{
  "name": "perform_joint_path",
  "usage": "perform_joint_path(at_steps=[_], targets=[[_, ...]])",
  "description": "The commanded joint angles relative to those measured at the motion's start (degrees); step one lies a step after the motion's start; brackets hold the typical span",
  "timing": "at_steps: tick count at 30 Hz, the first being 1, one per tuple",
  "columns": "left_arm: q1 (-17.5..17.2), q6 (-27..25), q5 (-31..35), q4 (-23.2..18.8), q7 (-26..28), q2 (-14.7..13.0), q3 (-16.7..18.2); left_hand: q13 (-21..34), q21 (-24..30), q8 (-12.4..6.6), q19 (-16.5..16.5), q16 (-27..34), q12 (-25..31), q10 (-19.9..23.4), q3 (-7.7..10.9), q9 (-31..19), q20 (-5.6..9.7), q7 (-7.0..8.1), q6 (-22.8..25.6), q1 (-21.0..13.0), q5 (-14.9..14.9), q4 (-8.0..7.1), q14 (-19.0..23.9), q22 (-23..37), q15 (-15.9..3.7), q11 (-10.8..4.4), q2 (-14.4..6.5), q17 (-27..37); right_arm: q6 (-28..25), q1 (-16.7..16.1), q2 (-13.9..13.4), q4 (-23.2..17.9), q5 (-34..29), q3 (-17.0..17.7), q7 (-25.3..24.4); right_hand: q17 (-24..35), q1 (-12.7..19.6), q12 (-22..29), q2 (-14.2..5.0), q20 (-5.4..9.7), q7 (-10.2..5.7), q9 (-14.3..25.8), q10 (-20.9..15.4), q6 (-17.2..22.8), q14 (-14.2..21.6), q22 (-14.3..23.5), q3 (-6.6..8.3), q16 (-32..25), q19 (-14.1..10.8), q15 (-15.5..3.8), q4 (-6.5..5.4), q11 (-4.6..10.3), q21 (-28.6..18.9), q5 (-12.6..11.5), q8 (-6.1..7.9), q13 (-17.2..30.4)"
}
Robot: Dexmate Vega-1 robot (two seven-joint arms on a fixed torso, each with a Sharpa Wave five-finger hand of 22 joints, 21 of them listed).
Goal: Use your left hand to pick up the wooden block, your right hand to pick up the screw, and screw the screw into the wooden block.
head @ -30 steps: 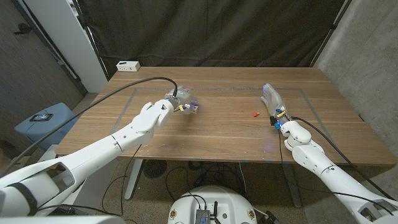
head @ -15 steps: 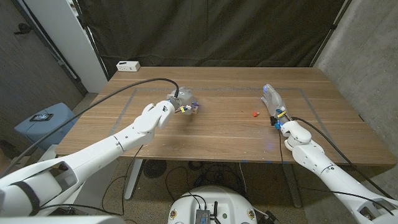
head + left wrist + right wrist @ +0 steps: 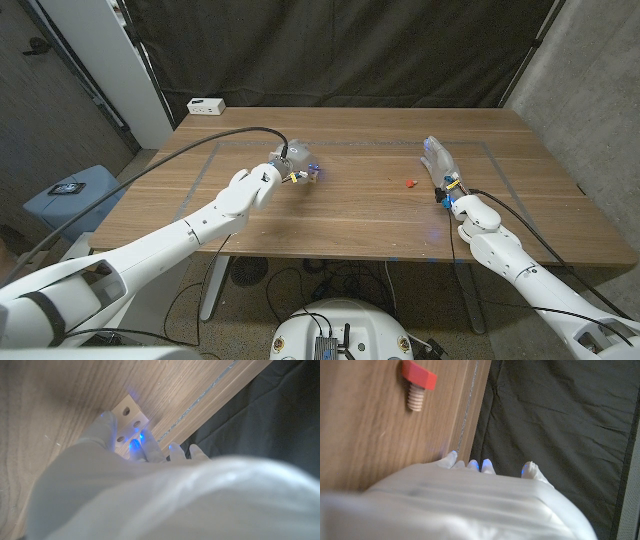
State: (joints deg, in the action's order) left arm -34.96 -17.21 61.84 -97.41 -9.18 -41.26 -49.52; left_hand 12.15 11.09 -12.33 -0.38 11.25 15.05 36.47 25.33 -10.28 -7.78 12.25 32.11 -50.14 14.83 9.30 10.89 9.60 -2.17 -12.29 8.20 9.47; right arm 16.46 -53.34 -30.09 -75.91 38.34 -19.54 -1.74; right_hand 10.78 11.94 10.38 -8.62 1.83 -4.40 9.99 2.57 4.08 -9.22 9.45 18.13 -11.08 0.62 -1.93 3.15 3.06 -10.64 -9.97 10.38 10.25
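Slightly advanced, the left hand (image 3: 283,162) now closes its fingers around the wooden block (image 3: 129,424); right hand (image 3: 438,160), fingers spread, waits beside the screw (image 3: 417,385). A shallow pinch could slip.

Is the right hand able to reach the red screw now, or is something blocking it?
Probably yes: the screw lies alone on bare table beside the right hand, nothing between them.

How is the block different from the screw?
The wooden block is pale with round holes; the screw has a red head and a tan thread. The left hand has fingers on the block; the screw lies apart from the right hand. Both are on the table.
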Motion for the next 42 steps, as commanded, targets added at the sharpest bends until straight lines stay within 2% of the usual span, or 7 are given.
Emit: perform_joint_path(at_steps=[1,19,22,42], targets=[[0.1,-0.1,-0.2,0.7,1.1,0.3,-0.6,0.5,0.1,-0.56,0.8,0.4,0.5,1.8,-0.53,-0.1,-0.1,-0.01,1.9,-0.9,0.2,-0.11,1.6,0.2,-2.43,-0.12,0.1,0.3,0.0,-0.3,0.0,0.0,0.1,0.1,-0.1,0.1,-0.2,0.4,0.09,2.09,-0.06,0.3,0.2,-0.2,-0.6,0.2,0.38,-0.4,-0.3,-0.23,0.3,0.01,-0.2,-0.3,0.32,0.2],[-0.3,-2.1,-0.1,0.3,0.7,0.6,-0.7,2.1,0.2,-1.03,3.1,0.7,1.8,7.9,-1.9,-0.2,0.8,-0.05,8.6,-3.2,-0.2,-0.25,6.4,0.2,-4.33,-0.43,-0.6,0.5,0.0,-0.5,0.0,-0.1,0.1,0.1,-0.1,0.1,-0.2,0.4,0.03,2.07,-0.13,0.3,0.2,-0.1,-0.6,0.2,0.45,-0.4,-0.3,-0.29,0.34,0.13,-0.2,-0.3,0.33,0.2],[-0.5,-1.8,0.0,0.6,2.2,0.5,-0.7,2.6,0.2,-1.31,3.9,0.8,2.2,9.0,-2.2,-0.3,1.01,-0.41,10.4,-3.8,-0.2,-0.26,7.6,0.2,-4.8,-0.43,-0.7,0.5,0.0,-0.5,0.0,0.1,0.1,0.0,0.0,0.1,-0.2,0.5,0.03,2.09,-0.13,0.3,0.2,0.0,-0.6,0.2,0.46,-0.4,-0.3,-0.25,0.36,0.12,-0.2,-0.3,0.35,0.2],[-0.8,-2.5,-0.9,1.0,5.2,0.9,-0.4,5.4,0.1,-1.84,7.0,1.0,4.1,15.8,-4.67,-0.4,2.29,-0.07,18.8,-5.8,-0.9,-0.59,13.3,0.2,-6.91,-0.42,-0.9,0.7,0.0,-0.1,0.3,0.8,0.0,-0.2,0.0,0.1,-0.2,0.5,-0.02,2.09,-0.19,0.4,0.1,0.1,-0.6,0.2,0.56,-0.4,-0.3,-0.29,0.41,0.19,-0.2,-0.2,0.38,0.2]])
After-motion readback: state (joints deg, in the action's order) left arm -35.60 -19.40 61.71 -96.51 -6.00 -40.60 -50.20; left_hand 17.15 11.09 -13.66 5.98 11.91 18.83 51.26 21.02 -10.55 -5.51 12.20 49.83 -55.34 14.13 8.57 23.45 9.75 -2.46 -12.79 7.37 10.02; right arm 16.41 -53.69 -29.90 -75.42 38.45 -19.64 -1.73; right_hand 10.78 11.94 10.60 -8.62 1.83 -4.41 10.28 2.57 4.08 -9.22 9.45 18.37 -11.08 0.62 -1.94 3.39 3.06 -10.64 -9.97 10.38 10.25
